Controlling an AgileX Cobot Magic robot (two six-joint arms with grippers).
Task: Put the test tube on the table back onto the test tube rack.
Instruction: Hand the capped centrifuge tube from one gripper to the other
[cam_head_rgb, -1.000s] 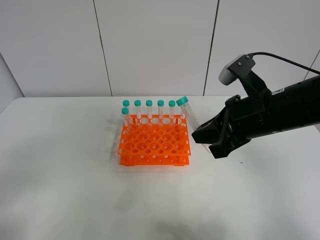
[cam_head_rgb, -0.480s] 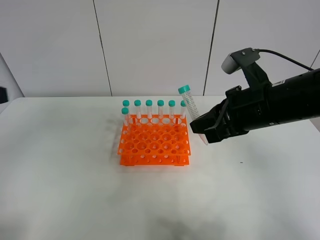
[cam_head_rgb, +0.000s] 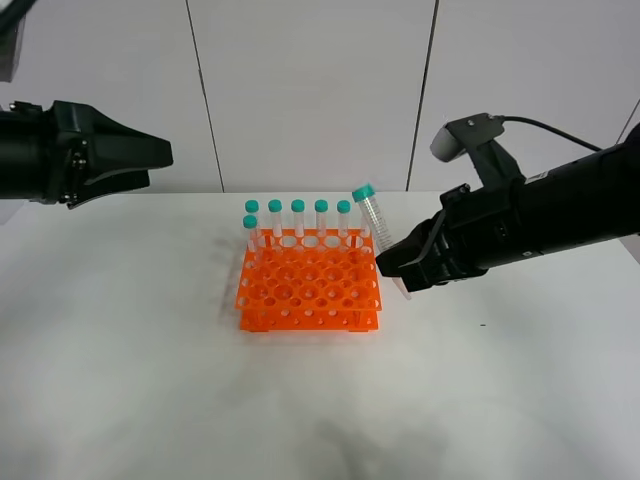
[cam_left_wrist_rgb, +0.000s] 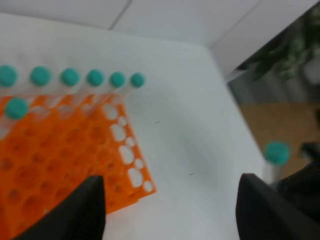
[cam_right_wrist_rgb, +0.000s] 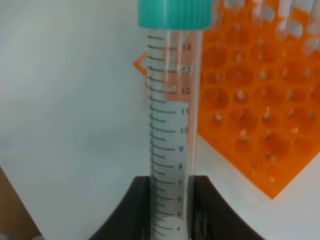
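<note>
My right gripper (cam_head_rgb: 398, 262) is shut on a clear test tube (cam_head_rgb: 372, 222) with a teal cap. It holds the tube tilted in the air by the back right corner of the orange rack (cam_head_rgb: 310, 285), cap leaning towards the rack. In the right wrist view the tube (cam_right_wrist_rgb: 172, 115) stands between the fingers of the right gripper (cam_right_wrist_rgb: 172, 210), with the rack (cam_right_wrist_rgb: 255, 115) beside it. Several capped tubes (cam_head_rgb: 298, 218) stand in the rack's back row. My left gripper (cam_head_rgb: 150, 155) is open and empty, high above the table (cam_head_rgb: 150, 390) at the far left. In the left wrist view the left gripper (cam_left_wrist_rgb: 170, 210) looks down on the rack (cam_left_wrist_rgb: 60, 155).
White panelled wall (cam_head_rgb: 310, 90) behind the table. Most rack holes hold nothing. One more tube (cam_head_rgb: 250, 228) stands in the second row at the rack's left. The held tube's cap (cam_left_wrist_rgb: 276, 152) shows in the left wrist view.
The left arm has come into view at the upper left. My right gripper still holds the tube and has barely moved beside the rack's right back corner.
</note>
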